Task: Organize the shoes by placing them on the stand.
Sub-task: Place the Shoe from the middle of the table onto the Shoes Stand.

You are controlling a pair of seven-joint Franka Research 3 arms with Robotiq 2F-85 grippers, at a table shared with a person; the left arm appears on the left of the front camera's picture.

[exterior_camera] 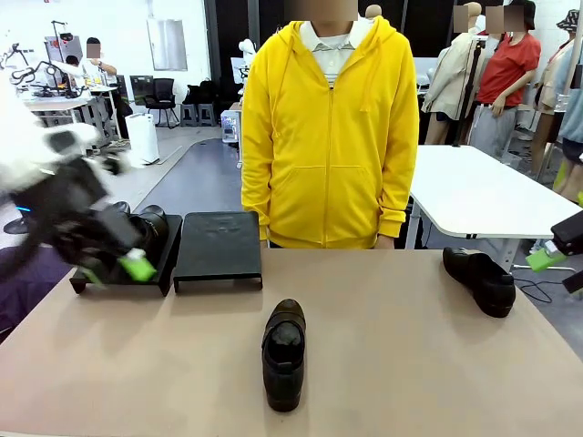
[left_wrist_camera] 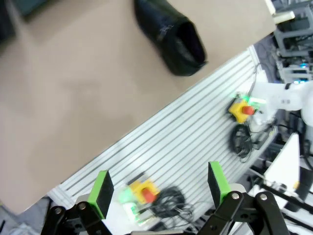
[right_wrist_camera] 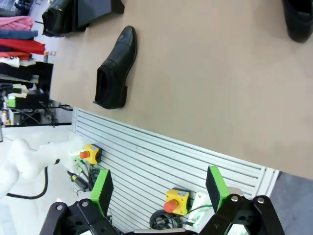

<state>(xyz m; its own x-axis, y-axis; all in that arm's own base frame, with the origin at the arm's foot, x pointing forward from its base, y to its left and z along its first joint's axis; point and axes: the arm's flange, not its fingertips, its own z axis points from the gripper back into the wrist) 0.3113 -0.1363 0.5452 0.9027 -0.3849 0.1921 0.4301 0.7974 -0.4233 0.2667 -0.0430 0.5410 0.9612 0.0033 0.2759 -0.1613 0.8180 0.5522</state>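
We note left end effector (exterior_camera: 117, 269) (released, holding nothing) over left side of beige desk (exterior_camera: 410, 364), beside black flat-topped stand (exterior_camera: 217, 246) carrying one black glossy leather shoe (exterior_camera: 150, 226). Right end effector (right_wrist_camera: 159, 188) released too, off right edge. Second shoe (exterior_camera: 283, 353) mid-desk; third shoe (exterior_camera: 480, 280) near right edge.

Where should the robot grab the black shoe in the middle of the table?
Probably across its two long sides, by the opening near the heel, coming straight down. The shoe stands upright on its sole, heel toward the robot, so its narrow width faces sideways, with bare table on both sides.
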